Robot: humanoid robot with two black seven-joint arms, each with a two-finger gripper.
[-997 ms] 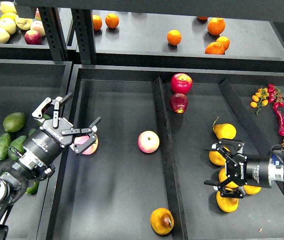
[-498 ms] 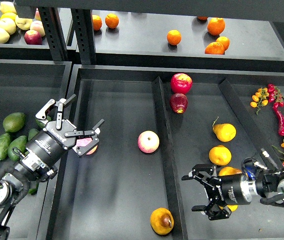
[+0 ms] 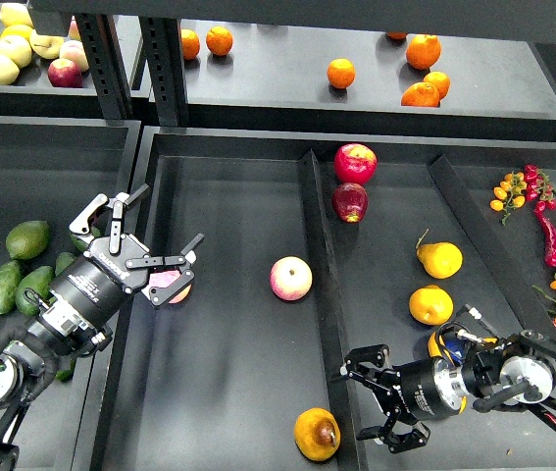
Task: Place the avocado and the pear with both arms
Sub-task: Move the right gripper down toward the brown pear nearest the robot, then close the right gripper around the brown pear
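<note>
The pear (image 3: 316,434), orange-yellow with a dark brown blotch, lies at the front of the middle tray, next to the divider (image 3: 328,324). My right gripper (image 3: 362,398) is open and empty, just right of the pear on the other side of the divider, jaws pointing left. Several green avocados (image 3: 27,238) (image 3: 20,286) lie in the left tray, more of them beside my left arm. My left gripper (image 3: 148,245) is open and empty, right of the avocados, above a pink apple (image 3: 172,287).
A pink-yellow apple (image 3: 290,278) lies mid-tray and two red apples (image 3: 354,163) at the back. Cleaner pears (image 3: 439,259) lie in the right compartment. Chillies and small tomatoes (image 3: 547,211) are far right. Oranges (image 3: 341,73) sit on the upper shelf.
My right arm has swung left and toward the front, from over the cleaner pears to beside the blotched pear, gripper open. My left arm has hardly moved.
</note>
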